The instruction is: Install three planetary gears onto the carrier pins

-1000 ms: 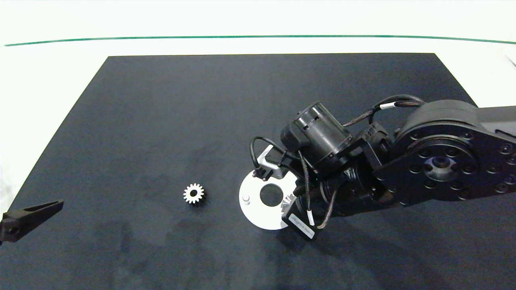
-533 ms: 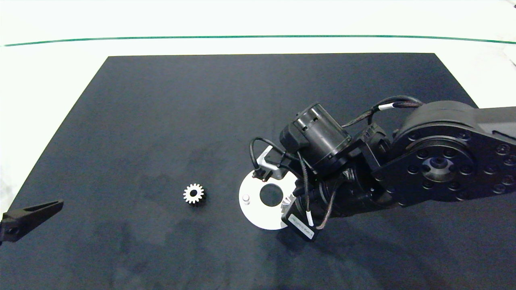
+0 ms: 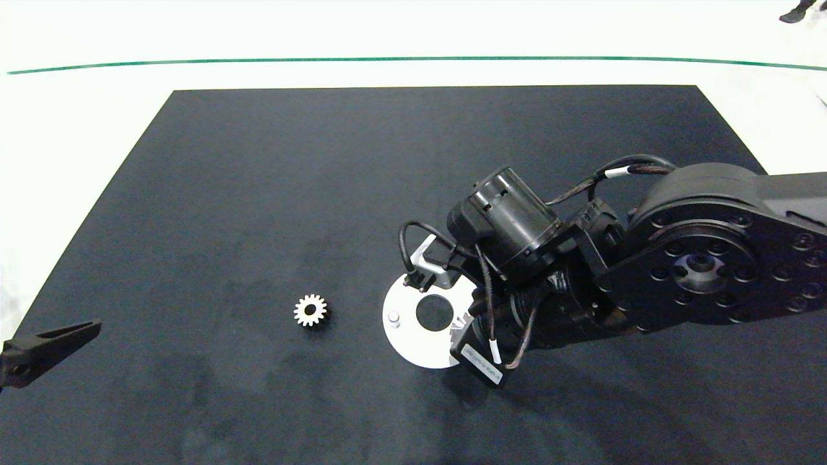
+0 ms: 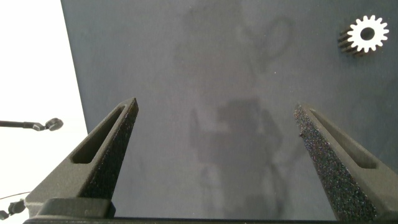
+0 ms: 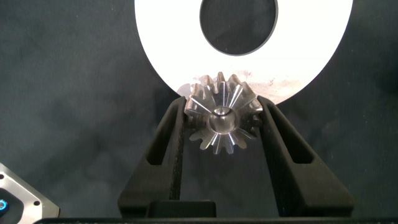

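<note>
the black mat-covered tabletop carried everything. the dark right arm reached in from the right side and bent down over the flat white ring-shaped disc with a large central hole, hiding the near-right part of it in the head view. the left tool hung at the left edge of the mat, well apart from the disc, its two grey fingers spread wide and empty.

the right tool was clenched on a small silver toothed metal gear; the gear sat between the two dark fingers, at the rim of the white disc, and a round pale pin end showed in its bore. i judged that this gear was just going onto a carrier pin, or was already on it; how deep it sat i could not tell. a second small silver gear lay loose on the mat, left of the disc. one short white upright pin stood bare near the left rim. the third gear and third pin i could not see.

to do this step well, the gear should stay flat over the pin and go straight down, and the fingers should release only after it sits flush.
</note>
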